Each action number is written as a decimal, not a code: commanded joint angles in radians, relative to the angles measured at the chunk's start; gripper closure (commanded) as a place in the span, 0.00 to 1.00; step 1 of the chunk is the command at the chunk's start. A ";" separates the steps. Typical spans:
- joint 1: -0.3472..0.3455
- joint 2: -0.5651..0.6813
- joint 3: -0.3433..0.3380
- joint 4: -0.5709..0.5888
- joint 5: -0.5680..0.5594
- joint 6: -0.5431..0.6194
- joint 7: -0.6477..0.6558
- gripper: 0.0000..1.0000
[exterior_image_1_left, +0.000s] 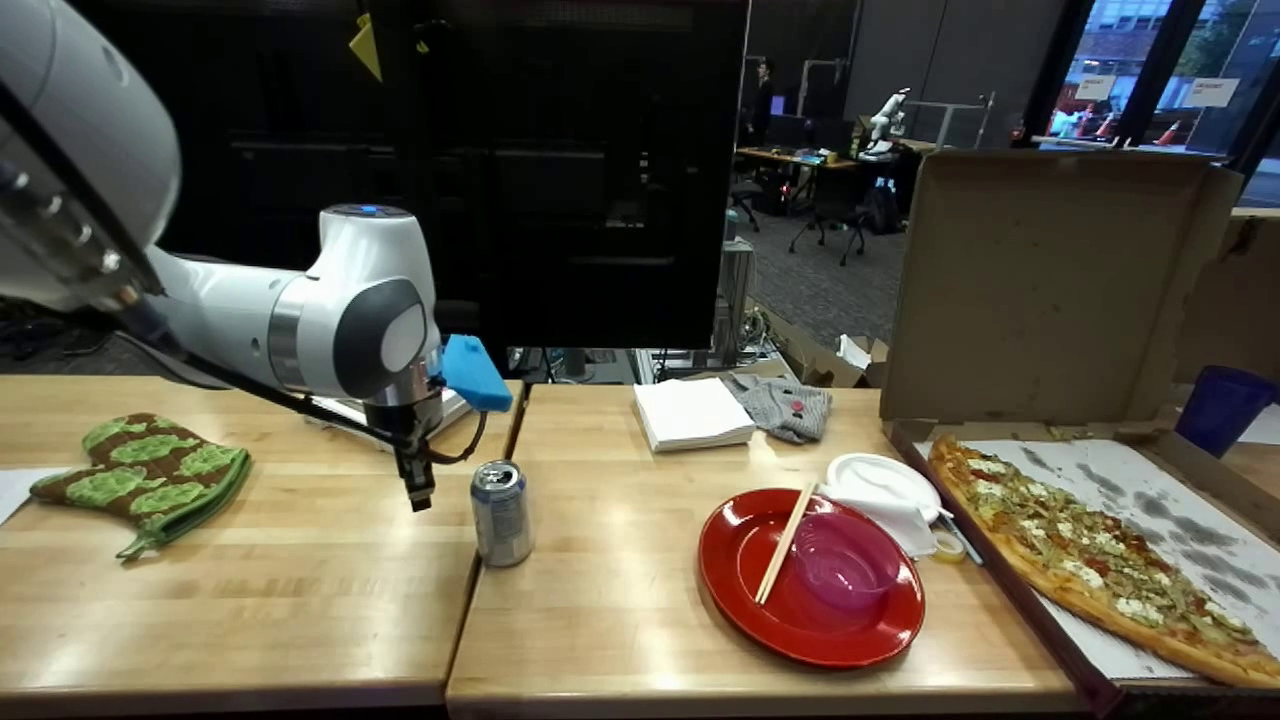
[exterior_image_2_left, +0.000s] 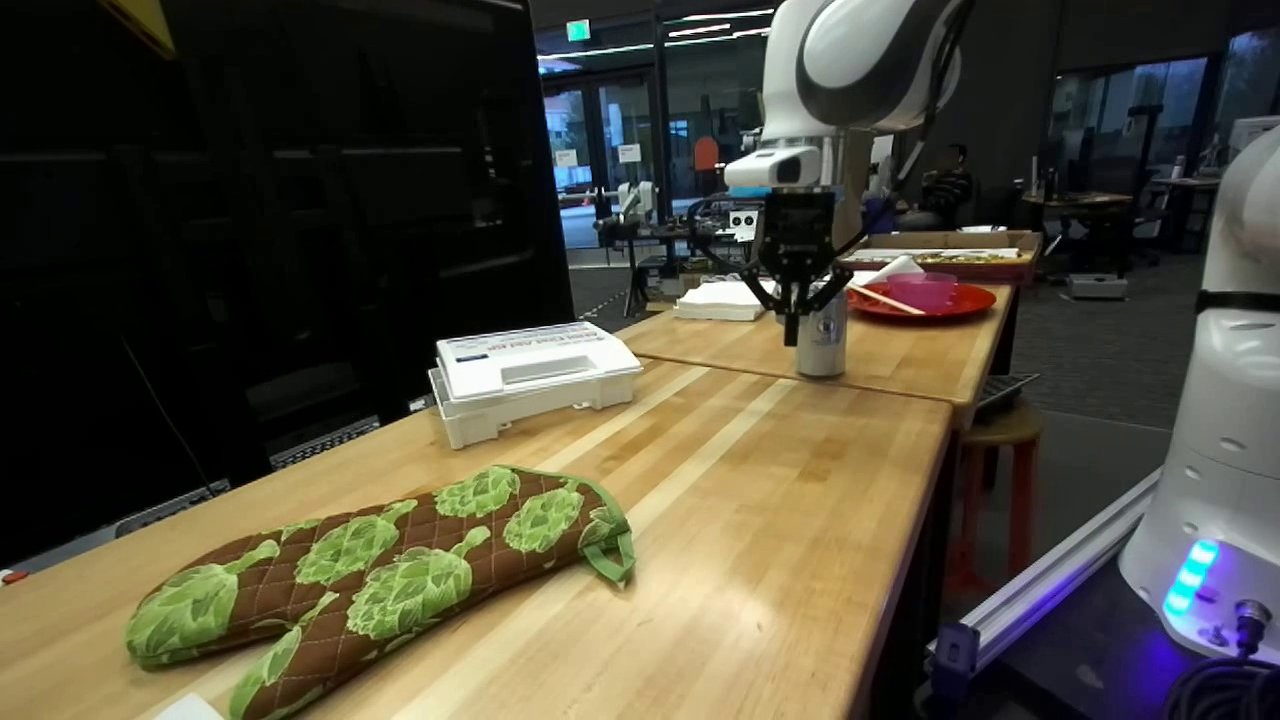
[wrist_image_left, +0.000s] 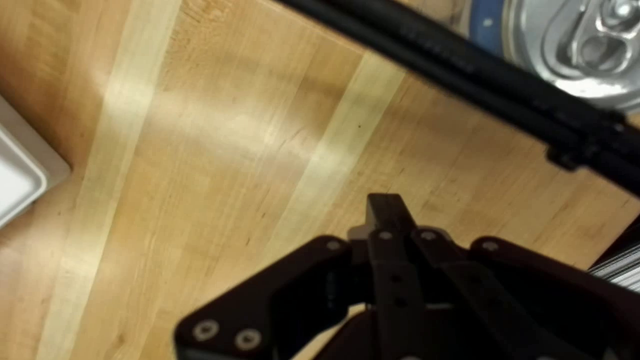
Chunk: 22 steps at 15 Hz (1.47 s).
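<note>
My gripper (exterior_image_1_left: 420, 497) hangs above the wooden table, pointing down, its fingertips pressed together with nothing between them. Nearest to it is a silver and blue drink can (exterior_image_1_left: 502, 522), upright by the seam of the two tables. In the wrist view the can's top (wrist_image_left: 595, 55) shows at the upper right, apart from the gripper (wrist_image_left: 385, 200), with a black cable crossing in front. The gripper (exterior_image_2_left: 793, 335) partly overlaps the can (exterior_image_2_left: 826, 345) in an exterior view. A white plastic case (exterior_image_2_left: 540, 375) lies near the table's far edge; its corner (wrist_image_left: 30, 185) enters the wrist view at left.
A brown and green oven mitt (exterior_image_1_left: 165, 475) lies on the table. Beyond the can are a red plate (exterior_image_1_left: 735, 600) with chopsticks (exterior_image_1_left: 785, 545) and a purple bowl (exterior_image_1_left: 845, 565), white napkins (exterior_image_1_left: 693, 412), a grey cloth (exterior_image_1_left: 785, 408) and an open pizza box (exterior_image_1_left: 1050, 290) holding pizza (exterior_image_1_left: 1090, 555).
</note>
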 joint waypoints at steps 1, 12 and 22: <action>-0.024 -0.009 0.005 -0.017 -0.007 0.029 0.027 1.00; -0.060 -0.017 -0.008 -0.032 -0.017 0.047 0.039 1.00; -0.095 -0.022 -0.027 -0.035 -0.019 0.045 0.039 1.00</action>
